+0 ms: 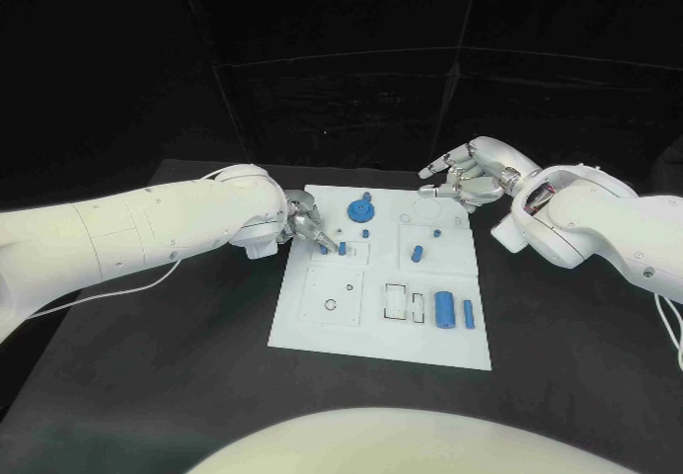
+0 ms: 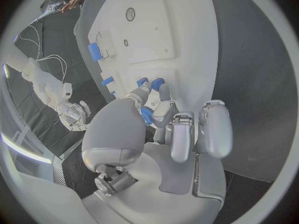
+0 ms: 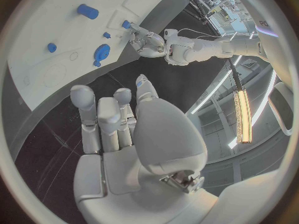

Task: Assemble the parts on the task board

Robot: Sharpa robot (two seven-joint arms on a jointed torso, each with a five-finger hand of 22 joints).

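Fingertips beside a small blue part (image 2: 147,115) (likely light, stiff, best gripped by its sides) over task board (image 1: 321,326), whether and by which end it is gripped cannot be told: left hand (image 1: 305,223); right hand (image 1: 467,176) empty, fingers loosely apart.

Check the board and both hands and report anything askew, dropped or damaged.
Nothing stands out. The task board lies flat on the black table, the blue parts rest on it, none off its edge. The left hand works at a small part near the board's far left; the right hand hovers off the far edge, holding nothing.

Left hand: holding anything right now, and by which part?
The left hand has its fingertips beside small blue parts on the white task board; whether it grips one, and by which end, cannot be told. The right hand holds nothing.
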